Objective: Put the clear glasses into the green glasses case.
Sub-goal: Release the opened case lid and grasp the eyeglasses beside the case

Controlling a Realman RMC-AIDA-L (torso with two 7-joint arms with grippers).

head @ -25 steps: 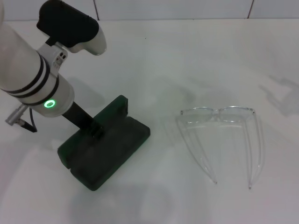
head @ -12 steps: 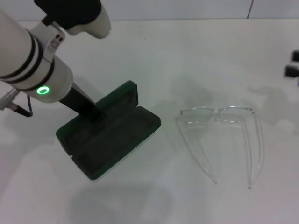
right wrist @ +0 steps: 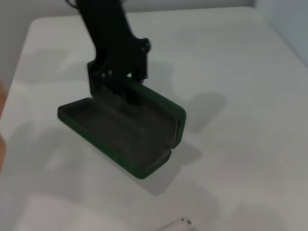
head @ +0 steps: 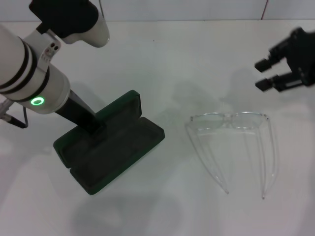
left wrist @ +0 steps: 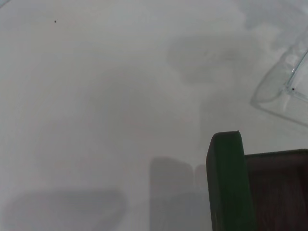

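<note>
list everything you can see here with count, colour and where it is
green glasses case: one, dark green with darker lining, held open by the left claw above the table's left half
clear glasses: one pair, colourless, right of the case and apart from it, temple arms unfolded toward the robot
table: one, white, under everything
left claw: one, black, at the case's lid
right claw: one, black, open, hovering beyond the glasses at the right edge

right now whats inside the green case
Nothing shows inside the open green glasses case, only dark lining. The left gripper covers part near the lid. The clear glasses lie outside.
</note>
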